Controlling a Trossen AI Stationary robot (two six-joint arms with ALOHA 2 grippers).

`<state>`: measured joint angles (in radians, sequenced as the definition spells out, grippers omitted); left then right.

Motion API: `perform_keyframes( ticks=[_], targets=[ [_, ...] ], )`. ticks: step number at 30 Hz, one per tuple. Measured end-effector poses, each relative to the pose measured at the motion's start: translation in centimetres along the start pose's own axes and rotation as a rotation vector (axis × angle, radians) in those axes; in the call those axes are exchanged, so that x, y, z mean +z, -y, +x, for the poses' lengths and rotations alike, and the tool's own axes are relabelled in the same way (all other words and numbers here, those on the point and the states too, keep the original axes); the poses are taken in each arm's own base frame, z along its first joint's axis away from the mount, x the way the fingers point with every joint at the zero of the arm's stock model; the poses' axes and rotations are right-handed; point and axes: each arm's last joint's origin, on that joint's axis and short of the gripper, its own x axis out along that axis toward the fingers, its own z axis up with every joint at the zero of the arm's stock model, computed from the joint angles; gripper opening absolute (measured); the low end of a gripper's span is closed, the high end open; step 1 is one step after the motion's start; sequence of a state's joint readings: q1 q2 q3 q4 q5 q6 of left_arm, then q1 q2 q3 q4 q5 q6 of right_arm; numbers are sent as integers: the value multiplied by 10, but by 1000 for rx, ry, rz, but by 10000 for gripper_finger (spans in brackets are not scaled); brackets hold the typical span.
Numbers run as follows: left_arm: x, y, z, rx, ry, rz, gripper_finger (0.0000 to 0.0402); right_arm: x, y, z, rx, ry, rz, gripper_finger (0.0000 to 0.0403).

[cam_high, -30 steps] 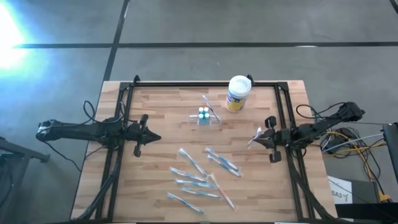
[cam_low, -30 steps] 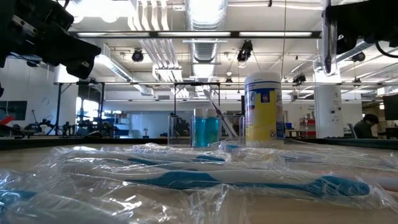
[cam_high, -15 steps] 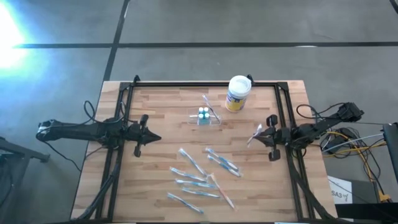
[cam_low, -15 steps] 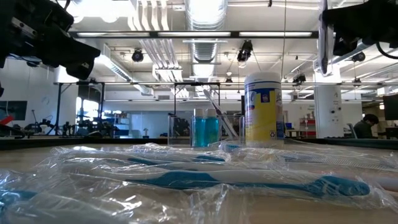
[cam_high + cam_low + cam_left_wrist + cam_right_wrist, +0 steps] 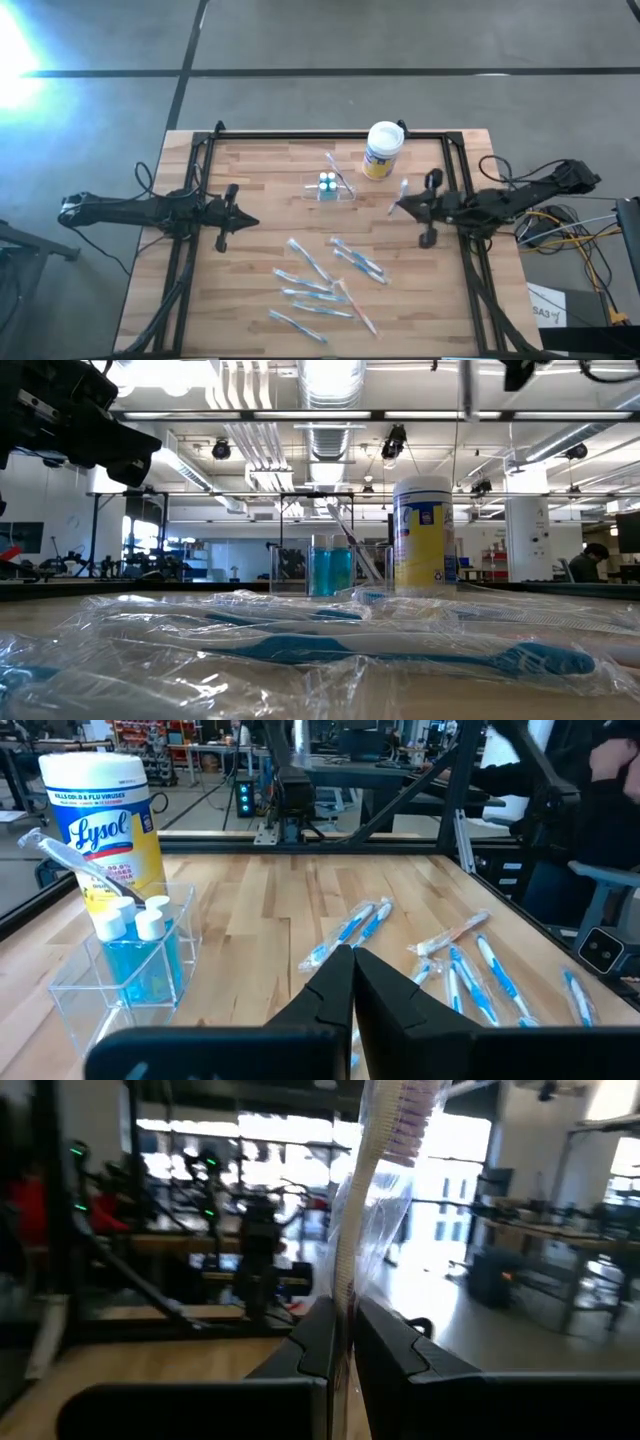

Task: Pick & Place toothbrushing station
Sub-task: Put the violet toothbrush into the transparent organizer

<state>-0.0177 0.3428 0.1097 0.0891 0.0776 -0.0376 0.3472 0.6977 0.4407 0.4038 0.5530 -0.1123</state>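
The toothbrushing station (image 5: 328,187) is a clear holder standing on the table's far middle. It holds small blue bottles with white caps, and a wrapped toothbrush leans in it (image 5: 75,860). My right gripper (image 5: 400,207) hovers to its right, shut on a plastic-wrapped toothbrush (image 5: 370,1180) with a pink bristle head. In the low view this toothbrush (image 5: 467,390) hangs at the top. My left gripper (image 5: 250,222) waits shut at the table's left, and in its wrist view (image 5: 352,958) it holds nothing. My right gripper pinches the wrapped toothbrush by its handle (image 5: 346,1285) between the two fingers. The fingers come in about level from the table's right and lie across the handle. The brush stands up above the fingers, bristle head (image 5: 408,1105) uppermost, lifted clear of the table.
A white-lidded, yellow-labelled canister (image 5: 382,150) stands just right of the holder, toward the far edge. Several wrapped toothbrushes (image 5: 325,280) lie scattered over the near middle of the table. A black frame (image 5: 330,134) runs along the table's edges.
My right gripper has risen and gone toward the table's left, nearer the holder and the canister, carrying the wrapped toothbrush with it. It has stayed shut. In the low view it has climbed almost out of the top.
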Motion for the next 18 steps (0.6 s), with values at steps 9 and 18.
perform_keyframes(
  ticks=[9, 18],
  targets=[
    [0, 0, 0, 1, 0, 0, 20, 18, 2, 84, -225, -93, -39, 20],
    [-2, 0, 0, 1, -22, -2, 21, -29, 20, 138, -316, -108, -24, 20]
  ],
)
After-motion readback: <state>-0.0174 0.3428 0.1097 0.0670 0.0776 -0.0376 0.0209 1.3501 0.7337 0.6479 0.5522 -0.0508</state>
